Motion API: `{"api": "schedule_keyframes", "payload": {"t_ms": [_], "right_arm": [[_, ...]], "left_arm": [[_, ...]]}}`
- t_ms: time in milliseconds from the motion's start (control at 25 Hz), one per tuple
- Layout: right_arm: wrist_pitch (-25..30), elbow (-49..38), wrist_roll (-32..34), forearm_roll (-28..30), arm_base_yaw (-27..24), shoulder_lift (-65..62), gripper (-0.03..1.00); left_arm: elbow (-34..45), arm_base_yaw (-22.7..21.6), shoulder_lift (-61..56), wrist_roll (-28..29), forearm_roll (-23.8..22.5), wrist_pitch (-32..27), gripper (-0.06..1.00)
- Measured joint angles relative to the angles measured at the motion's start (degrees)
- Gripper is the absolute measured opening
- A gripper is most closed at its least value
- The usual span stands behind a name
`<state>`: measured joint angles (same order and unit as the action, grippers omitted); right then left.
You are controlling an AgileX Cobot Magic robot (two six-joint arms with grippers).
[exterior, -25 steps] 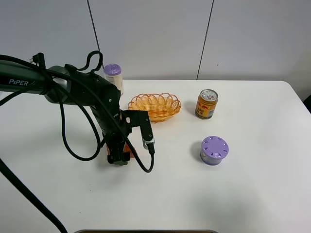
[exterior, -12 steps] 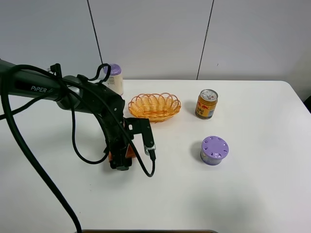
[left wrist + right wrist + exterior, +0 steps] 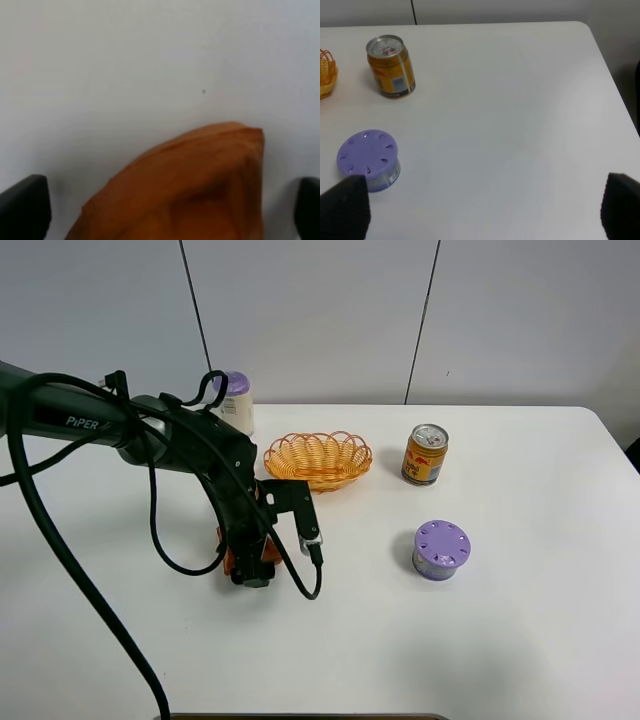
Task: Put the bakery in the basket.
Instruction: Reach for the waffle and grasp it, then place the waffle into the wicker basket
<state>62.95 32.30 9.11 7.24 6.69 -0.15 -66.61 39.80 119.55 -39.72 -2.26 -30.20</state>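
The bakery, an orange-brown waffle wedge [image 3: 268,552], lies on the white table in front of the basket and is mostly hidden under my left gripper [image 3: 250,566]. In the left wrist view the wedge [image 3: 185,190] sits between the two dark fingertips [image 3: 25,207], which stand wide apart on either side; the gripper [image 3: 165,207] is open around it. The yellow-orange wicker basket [image 3: 318,458] stands behind it, empty; its edge shows in the right wrist view [image 3: 326,75]. My right gripper [image 3: 481,207] is open and empty above the table's right side, out of the exterior high view.
An orange drink can [image 3: 425,454] stands right of the basket, also in the right wrist view [image 3: 391,66]. A round purple-lidded tin [image 3: 441,549] sits in front of it [image 3: 368,159]. A purple-capped bottle [image 3: 233,400] stands at the back left. Black cables hang from the left arm.
The left arm has shifted its pose and brought the gripper down and slightly right onto the waffle wedge. Over the last half second it barely moves. The other objects stay still.
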Motion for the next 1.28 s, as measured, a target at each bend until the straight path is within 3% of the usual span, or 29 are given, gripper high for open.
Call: {"api": "schedule_keyframes", "payload": {"t_ms": [480, 600, 720, 1280], "right_arm": [[0.00, 0.00, 0.00, 0.00, 0.00, 0.00, 0.91], [0.00, 0.00, 0.00, 0.00, 0.00, 0.00, 0.91], [0.00, 0.00, 0.00, 0.00, 0.00, 0.00, 0.91], [0.00, 0.00, 0.00, 0.00, 0.00, 0.00, 0.91]], "left_arm": [[-0.13, -0.68, 0.44, 0.05, 0.98, -0.33, 0.98], [-0.13, -0.68, 0.55, 0.05, 1.37, -0.69, 0.86], [-0.13, -0.68, 0.55, 0.00, 1.10, -0.69, 0.62], [-0.19, -0.68, 0.55, -0.06, -0.37, -0.69, 0.62]]}}
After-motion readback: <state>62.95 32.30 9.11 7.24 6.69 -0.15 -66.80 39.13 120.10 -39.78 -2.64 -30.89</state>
